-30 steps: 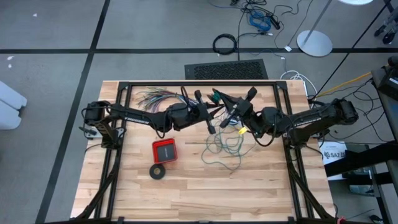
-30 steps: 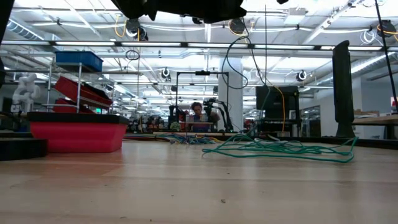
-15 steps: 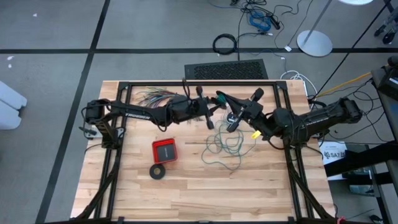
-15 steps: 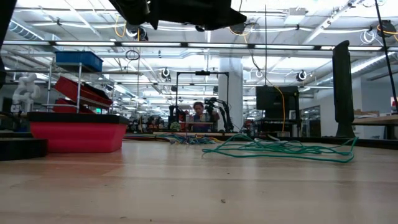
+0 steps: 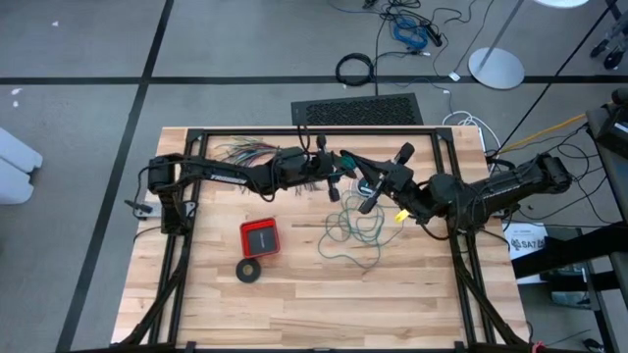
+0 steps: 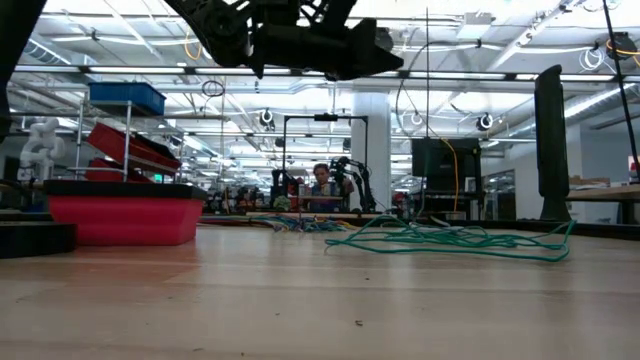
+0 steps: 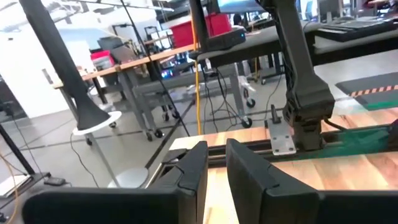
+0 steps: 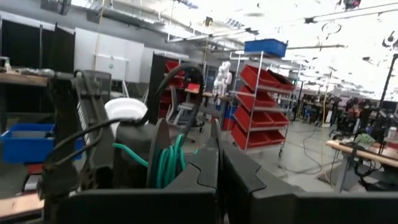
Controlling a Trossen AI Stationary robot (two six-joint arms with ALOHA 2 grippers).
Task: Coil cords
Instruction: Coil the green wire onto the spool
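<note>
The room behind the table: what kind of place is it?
Most likely a robotics lab or workshop: red bin racks, workbenches strung with cables, and another robot arm across the floor.

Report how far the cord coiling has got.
Done: a few turns of teal wire are gathered at the shut right tool. In hand: both tools are raised over the table's far side, the left tool empty with a small gap. Left: most of the wire lies loose on the table.

near table half bare (image 5: 324,304) — red box (image 5: 259,236), black ring (image 5: 249,271) left
</note>
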